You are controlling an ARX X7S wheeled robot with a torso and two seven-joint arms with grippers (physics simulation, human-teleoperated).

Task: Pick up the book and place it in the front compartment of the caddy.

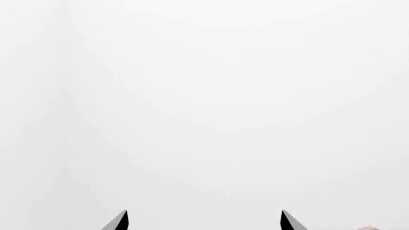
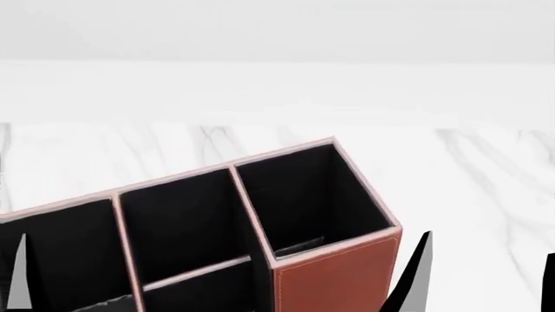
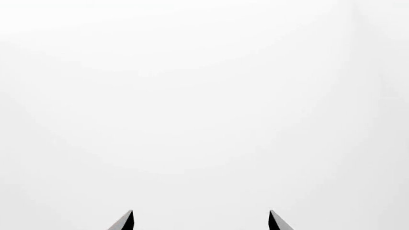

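Caddy [image 2: 334, 276]: reddish-brown leather-look box, pale stitched edges, matte black rectangular compartments, standing on a white marble-veined table [image 2: 468, 175]. Book: not visible in any view. Left gripper [image 1: 204, 221] and right gripper [image 3: 200, 221]: dark pointed fingertips spread wide, holding nothing, facing blank white.

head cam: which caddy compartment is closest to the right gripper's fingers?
The end compartment of the caddy, at its rightmost corner. The right gripper has a fingertip just beside its brown outer wall; the others lie further left.
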